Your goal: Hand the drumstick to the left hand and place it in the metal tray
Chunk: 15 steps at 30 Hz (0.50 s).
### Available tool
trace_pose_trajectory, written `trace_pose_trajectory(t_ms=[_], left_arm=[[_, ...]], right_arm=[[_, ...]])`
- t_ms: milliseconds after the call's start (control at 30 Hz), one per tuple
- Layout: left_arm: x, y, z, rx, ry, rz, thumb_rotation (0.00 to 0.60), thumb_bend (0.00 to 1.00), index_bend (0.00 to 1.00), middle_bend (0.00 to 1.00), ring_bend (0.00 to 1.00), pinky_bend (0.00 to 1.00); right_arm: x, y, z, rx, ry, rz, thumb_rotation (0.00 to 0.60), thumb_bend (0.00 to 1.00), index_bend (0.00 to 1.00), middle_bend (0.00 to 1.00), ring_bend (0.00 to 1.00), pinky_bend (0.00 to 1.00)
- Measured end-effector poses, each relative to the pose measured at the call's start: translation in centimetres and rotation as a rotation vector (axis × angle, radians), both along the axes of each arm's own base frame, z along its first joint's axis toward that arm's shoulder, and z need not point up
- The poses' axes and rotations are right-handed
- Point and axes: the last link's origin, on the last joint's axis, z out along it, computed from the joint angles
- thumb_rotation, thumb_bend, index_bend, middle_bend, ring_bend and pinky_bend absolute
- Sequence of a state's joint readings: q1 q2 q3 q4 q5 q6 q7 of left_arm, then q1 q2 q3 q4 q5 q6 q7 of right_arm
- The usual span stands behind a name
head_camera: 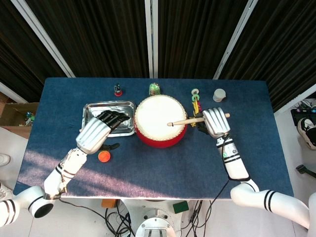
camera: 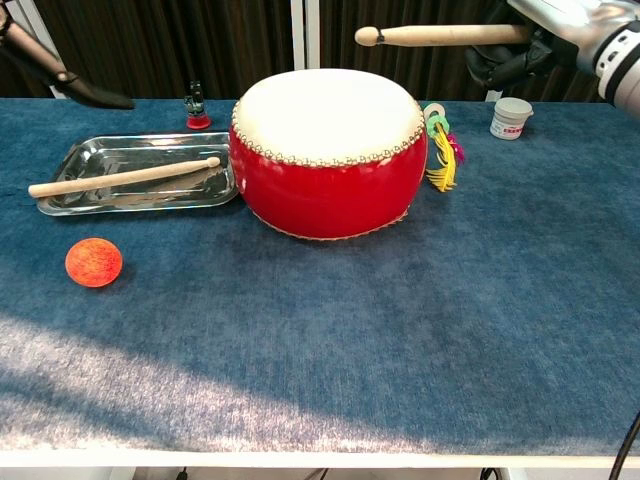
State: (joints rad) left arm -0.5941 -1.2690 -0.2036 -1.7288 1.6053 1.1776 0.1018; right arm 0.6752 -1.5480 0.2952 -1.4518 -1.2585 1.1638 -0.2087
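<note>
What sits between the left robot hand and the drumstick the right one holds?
The red drum: in the head view it lies between the left robot hand and the right robot hand, with the drumstick tip over its skin.

The right hand (head_camera: 216, 122) is raised just beside the right edge of the drum (head_camera: 160, 121), fingers wrapped around a drumstick (camera: 445, 36) that lies level, its tip reaching over the drumhead. Its forearm runs back toward the near right of the drum. The left hand (head_camera: 98, 129) hangs left of the drum, holding nothing, fingers stretched forward, its forearm slanting back toward the near left.
</note>
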Motion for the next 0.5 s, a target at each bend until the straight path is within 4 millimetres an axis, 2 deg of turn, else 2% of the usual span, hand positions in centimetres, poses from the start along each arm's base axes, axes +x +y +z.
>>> trace_pose_trajectory(t_ms=[133, 300, 500], left_arm=[[1.1, 1.0, -0.3, -0.022, -0.017, -0.003, 0.600, 0.07, 0.22, 0.23, 0.23, 0.28], [2.8, 1.9, -0.1, -0.038, -0.089, -0.006, 0.600, 0.09, 0.30, 0.27, 0.26, 0.33], [4.5, 2.6, -0.3, -0.070, -0.134, -0.023, 0.600, 0.11, 0.32, 0.29, 0.29, 0.34]], right_arm=[[0.7, -0.3, -0.6, 0.003, -0.014, 0.000, 0.600, 0.76, 1.00, 1.00, 1.00, 1.00], [2.2, -0.6, -2.1, 0.034, -0.088, 0.003, 0.600, 0.78, 1.00, 1.00, 1.00, 1.00], [3.5, -0.8, -3.8, 0.053, -0.174, 0.007, 0.600, 0.78, 1.00, 1.00, 1.00, 1.00]])
